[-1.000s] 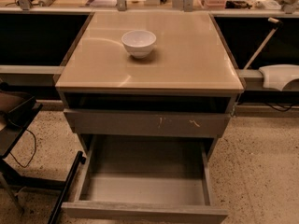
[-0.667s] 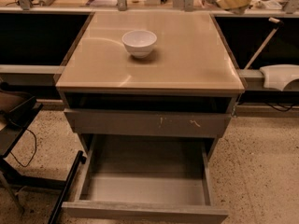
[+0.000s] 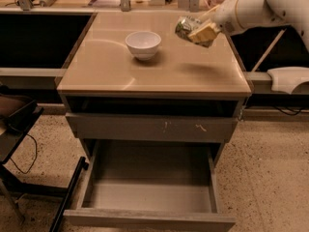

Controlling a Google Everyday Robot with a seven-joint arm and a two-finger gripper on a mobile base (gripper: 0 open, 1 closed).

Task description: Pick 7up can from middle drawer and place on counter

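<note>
My gripper reaches in from the upper right on a white arm and is shut on the 7up can, a crumpled green and silver can. It holds the can tilted in the air above the back right part of the beige counter, to the right of the white bowl. The can casts a shadow on the counter below it. The middle drawer stands pulled open at the bottom, and its grey tray holds nothing.
A closed drawer front with pale scratches sits above the open drawer, under a dark slot. A black chair and a black pole stand at the left. A white object lies at the right. Shelves with clutter run behind the counter.
The arm has come into view from the top right and moved left and down over the counter, carrying the can. The bowl and drawers have not moved.
</note>
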